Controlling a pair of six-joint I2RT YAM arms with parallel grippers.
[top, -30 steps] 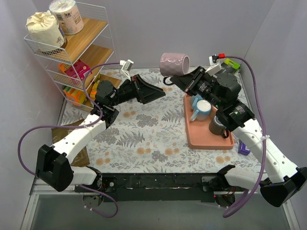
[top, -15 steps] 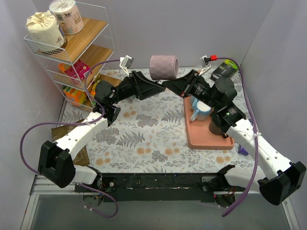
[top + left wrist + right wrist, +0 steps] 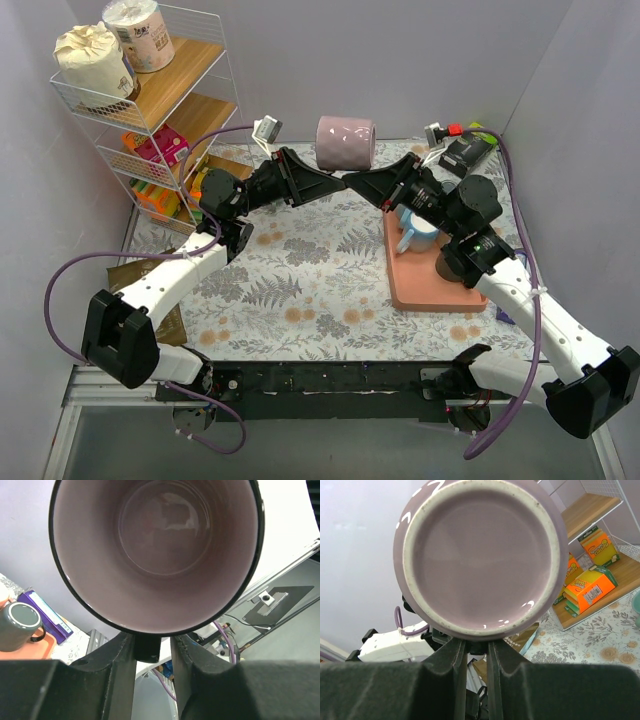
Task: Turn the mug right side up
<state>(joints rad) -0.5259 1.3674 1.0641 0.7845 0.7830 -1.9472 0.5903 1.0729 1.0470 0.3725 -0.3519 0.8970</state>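
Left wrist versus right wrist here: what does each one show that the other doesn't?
Left wrist only: the open mouth of the purple mug, empty inside, plus a grey mug on the orange tray. Right wrist only: the mug's flat underside, plus the wooden shelf and orange packets. Both: the same mug filling the upper frame, directly above the left gripper and right gripper respectively.
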